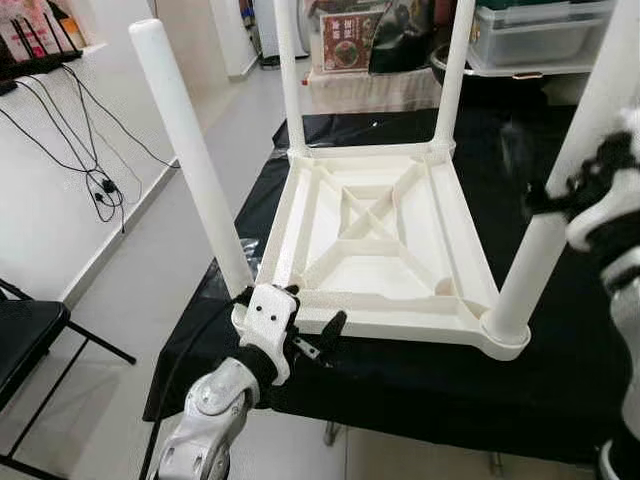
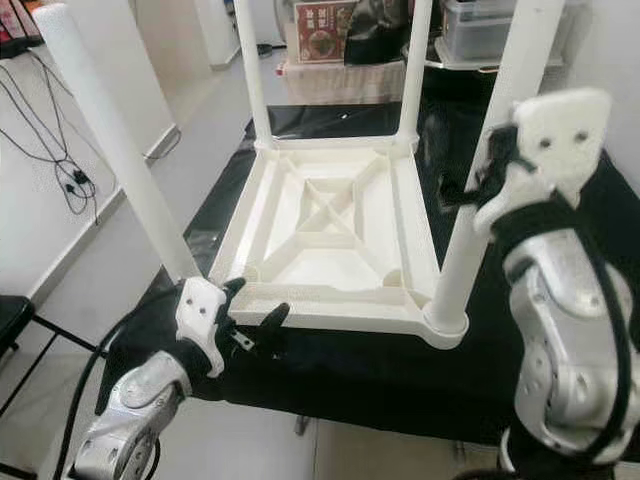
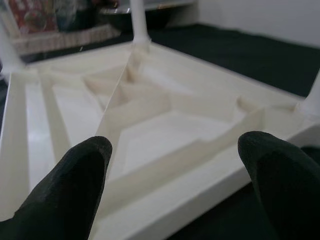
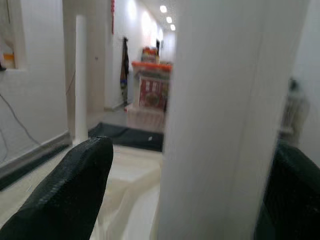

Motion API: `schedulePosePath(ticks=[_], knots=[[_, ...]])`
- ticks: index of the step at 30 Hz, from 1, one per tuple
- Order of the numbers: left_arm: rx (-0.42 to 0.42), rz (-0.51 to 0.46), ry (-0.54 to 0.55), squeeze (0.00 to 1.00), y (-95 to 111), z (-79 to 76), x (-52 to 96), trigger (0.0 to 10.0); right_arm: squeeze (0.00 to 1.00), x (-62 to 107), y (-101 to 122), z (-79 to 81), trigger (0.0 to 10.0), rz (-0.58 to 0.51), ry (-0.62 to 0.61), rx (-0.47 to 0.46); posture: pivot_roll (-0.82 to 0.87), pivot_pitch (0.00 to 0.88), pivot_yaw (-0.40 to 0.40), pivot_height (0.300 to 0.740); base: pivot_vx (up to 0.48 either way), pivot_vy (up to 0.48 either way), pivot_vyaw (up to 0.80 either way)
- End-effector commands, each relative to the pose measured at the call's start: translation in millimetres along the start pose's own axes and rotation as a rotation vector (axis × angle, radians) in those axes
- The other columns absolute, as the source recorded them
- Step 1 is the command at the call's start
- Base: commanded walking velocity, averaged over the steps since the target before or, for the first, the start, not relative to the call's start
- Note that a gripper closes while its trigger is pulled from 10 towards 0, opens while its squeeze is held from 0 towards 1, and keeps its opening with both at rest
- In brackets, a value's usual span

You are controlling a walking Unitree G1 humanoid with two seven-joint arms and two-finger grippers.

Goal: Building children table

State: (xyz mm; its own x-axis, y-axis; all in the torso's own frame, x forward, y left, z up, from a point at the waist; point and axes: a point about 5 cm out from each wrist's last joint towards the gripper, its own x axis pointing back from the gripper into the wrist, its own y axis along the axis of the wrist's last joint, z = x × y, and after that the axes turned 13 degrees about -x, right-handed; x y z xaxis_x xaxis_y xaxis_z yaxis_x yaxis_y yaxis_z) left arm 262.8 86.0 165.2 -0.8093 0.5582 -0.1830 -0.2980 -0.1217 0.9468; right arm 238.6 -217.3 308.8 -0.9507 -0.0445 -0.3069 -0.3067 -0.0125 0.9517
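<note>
Item 1: children's table (image 1: 380, 240), white moulded plastic, lying upside down on a table (image 1: 560, 390) covered in black cloth. Underside is a shallow square tray with raised rim and X-shaped stiffening ribs around a small central square; surface faintly glossy. 4 round, smooth legs stand upward from corner sockets: near-left leg (image 1: 190, 150), near-right leg (image 2: 495, 150), and 2 far legs (image 1: 290, 75).

Item 2: left gripper (image 1: 290, 320), white housing with black fingers, at the near-left corner of the upturned top, beside the base of the near-left leg. Jaws spread wide, with the near rim between them in the left wrist view; contact cannot be told.

Item 3: right gripper (image 2: 490, 180), raised beside the near-right leg at mid-height. Jaws set on either side of that leg in the right wrist view, spread wider than it; firm grip cannot be told.

Item 4: clear lidded storage bins (image 1: 540, 35), stacked beyond the table; contents not legible.

Item 5: black folding chair (image 1: 25, 340), on pale floor at left.
</note>
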Motion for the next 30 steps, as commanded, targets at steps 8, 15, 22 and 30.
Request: schedulePosePath(ticks=[8, 15, 22, 30], knots=[[-0.062, -0.115, -0.024, 0.0, 30, 14.8, 1.5, 10.0, 0.0, 13.4, -22, 3.6, 10.0, 0.097, 0.01, -0.06, -0.09, 0.094, 0.051, 0.74, 0.0, 0.0, 0.0], [-0.088, -0.121, -0.019, 0.0, 33, 15.4, 4.2, 10.0, 0.0, 6.7, -21, 4.7, 10.0, 0.087, 0.002, -0.086, -0.07, 0.084, 0.037, 0.74, 0.0, 0.0, 0.0], [-0.091, -0.114, -0.031, 0.0, 33, 14.0, 5.6, 10.0, 0.0, 6.1, -16, -6.9, 9.9, 0.074, -0.045, -0.084, -0.07, 0.081, 0.035, 0.74, 0.0, 0.0, 0.0], [-0.093, -0.112, -0.041, 0.0, 33, 11.8, 4.9, 10.0, 0.0, 3.0, -3, -29.3, 10.0, 0.018, -0.151, -0.087, -0.07, 0.083, 0.038, 0.74, 0.0, 0.0, 0.0]])
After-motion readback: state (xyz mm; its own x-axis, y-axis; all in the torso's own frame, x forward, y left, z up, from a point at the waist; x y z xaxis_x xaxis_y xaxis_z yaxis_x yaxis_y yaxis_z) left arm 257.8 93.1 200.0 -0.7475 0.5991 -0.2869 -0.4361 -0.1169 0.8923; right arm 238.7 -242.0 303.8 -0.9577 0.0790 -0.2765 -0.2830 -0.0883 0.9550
